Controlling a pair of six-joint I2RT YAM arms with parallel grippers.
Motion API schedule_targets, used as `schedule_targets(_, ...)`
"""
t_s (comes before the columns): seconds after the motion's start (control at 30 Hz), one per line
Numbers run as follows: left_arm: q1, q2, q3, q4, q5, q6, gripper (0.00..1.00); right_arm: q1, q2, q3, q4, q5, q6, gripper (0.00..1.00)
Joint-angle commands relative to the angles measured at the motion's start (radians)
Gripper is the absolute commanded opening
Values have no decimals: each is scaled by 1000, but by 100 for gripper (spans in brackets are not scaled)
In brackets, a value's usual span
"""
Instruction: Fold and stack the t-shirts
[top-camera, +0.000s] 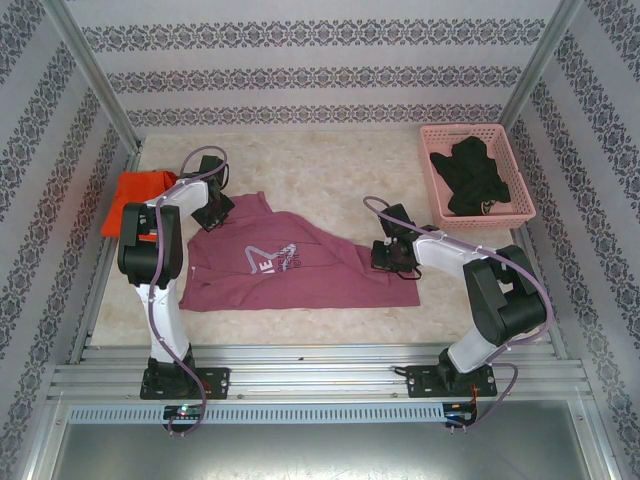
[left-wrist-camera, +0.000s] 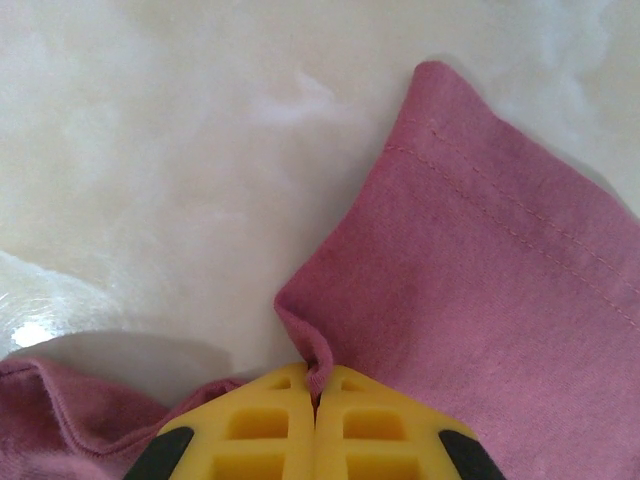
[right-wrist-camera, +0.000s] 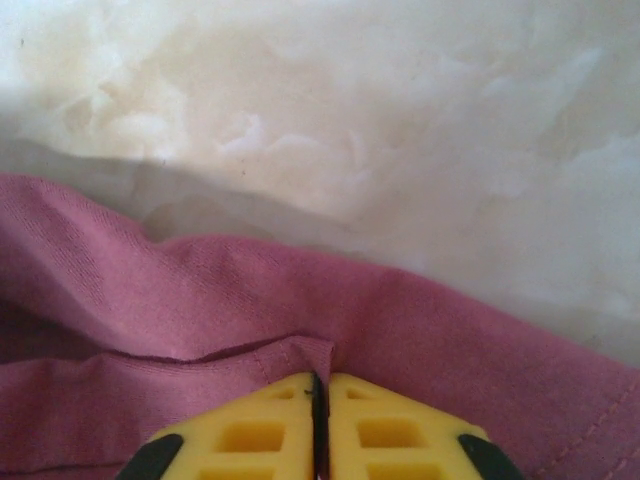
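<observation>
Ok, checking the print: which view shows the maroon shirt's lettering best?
Top external: the maroon shirt lies spread there, white lettering visible. The left wrist view gives a stitched hem corner, the right wrist view a plain fold.

**Left arm**: upright from its base, elbow bent above and behind the pincer, forearm sloping down to it.
**Left pincer**: yellow fingers pressed together, with a fold of the maroon t-shirt nipped between the tips.
**Right arm**: elbow folded behind the pincer, forearm reaching low towards it.
**Right pincer**: yellow fingers closed, tips pinching a hemmed fold of the same shirt.
</observation>
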Motion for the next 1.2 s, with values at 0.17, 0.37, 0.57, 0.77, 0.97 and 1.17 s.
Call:
schedule_targets(0.17,12,-36,-17,-1,-4,15,0,9,-44,45,-39,84,-11,0)
schedule_targets(0.37,13,-46,-15,0,-5,18,0,-5,-54,91,-26,132,-22,0)
schedule_targets(0.57,16,-49,-16,-4,-6,20,0,-35,-17,158,-22,140,-49,2)
schedule_targets(0.77,23,-53,-21,-1,-7,22,0,-76,19,195,-22,120,-79,0)
schedule_targets(0.97,25,-49,-20,1,-3,20,0,-105,51,208,4,43,-81,26)
schedule_targets(1.17,26,-47,-17,1,-1,21,0,-106,23,147,46,61,-54,30)
